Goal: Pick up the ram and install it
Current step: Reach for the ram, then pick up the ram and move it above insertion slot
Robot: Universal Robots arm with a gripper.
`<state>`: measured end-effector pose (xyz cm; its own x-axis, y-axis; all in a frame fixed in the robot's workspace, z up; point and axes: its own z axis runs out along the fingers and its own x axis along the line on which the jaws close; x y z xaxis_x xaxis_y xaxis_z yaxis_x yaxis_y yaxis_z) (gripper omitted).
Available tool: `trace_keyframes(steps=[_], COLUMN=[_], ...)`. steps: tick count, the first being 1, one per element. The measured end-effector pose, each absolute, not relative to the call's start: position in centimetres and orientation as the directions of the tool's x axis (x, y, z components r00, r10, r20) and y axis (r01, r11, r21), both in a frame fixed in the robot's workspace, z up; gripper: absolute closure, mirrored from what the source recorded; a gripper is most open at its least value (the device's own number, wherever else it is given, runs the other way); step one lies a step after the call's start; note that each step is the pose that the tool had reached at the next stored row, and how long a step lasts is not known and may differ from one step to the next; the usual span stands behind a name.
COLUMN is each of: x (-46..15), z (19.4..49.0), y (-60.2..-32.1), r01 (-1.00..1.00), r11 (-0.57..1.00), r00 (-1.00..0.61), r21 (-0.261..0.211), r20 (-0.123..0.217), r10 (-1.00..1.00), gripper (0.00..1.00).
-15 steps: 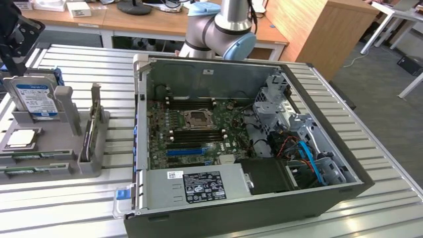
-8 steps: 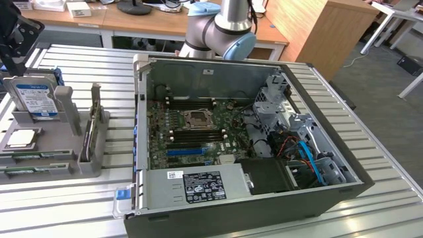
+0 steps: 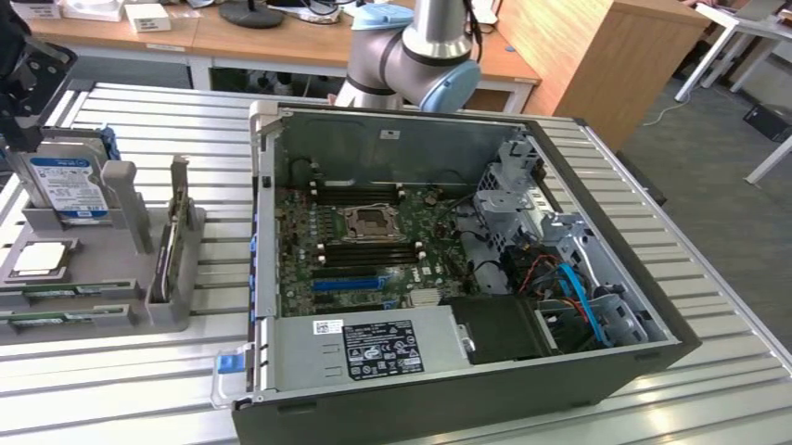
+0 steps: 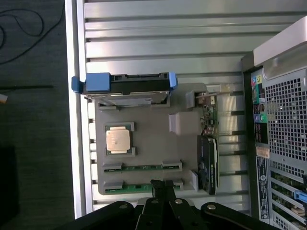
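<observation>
1. Hanging over the gray holder (image 4: pixel 148 143), the pincer (image 4: pixel 162 185) is pressed together, with nothing between its tips.
2. A ram stick (image 4: pixel 141 167) sits on edge in a slot of the holder. It is green, long and thin.
3. A second ram stick (image 4: pixel 136 187) sits in the next slot, parallel and just beside the first.
4. In the wrist view the pincer tips line up with one end of the second ram stick. Whether they touch it, cannot tell.
5. The same holder carries a CPU (image 4: pixel 118 140) lying flat next to the ram slots, a hard drive (image 4: pixel 127 82) with blue rails, and an upright card (image 4: pixel 208 158).
6. The computer case (image 3: pixel 495 399) lies open beside the holder, to the exterior view's right of it, with the motherboard (image 3: pixel 359 250) exposed.
7. Both holder and case rest on the slatted metal worktop (image 3: pixel 693 389).
8. The arm (image 3: pixel 415 56) rises behind the case.
</observation>
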<state>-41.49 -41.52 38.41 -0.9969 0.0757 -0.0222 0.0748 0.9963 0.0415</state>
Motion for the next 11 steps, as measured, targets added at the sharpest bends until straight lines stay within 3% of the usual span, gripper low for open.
trace_keyframes(steps=[11], x=[-41.50], z=[38.41], y=[-42.24], r01=[0.075], r11=[0.996], r00=[-0.997], r21=[0.041], r20=[-0.022], r10=[0.076], gripper=[0.89])
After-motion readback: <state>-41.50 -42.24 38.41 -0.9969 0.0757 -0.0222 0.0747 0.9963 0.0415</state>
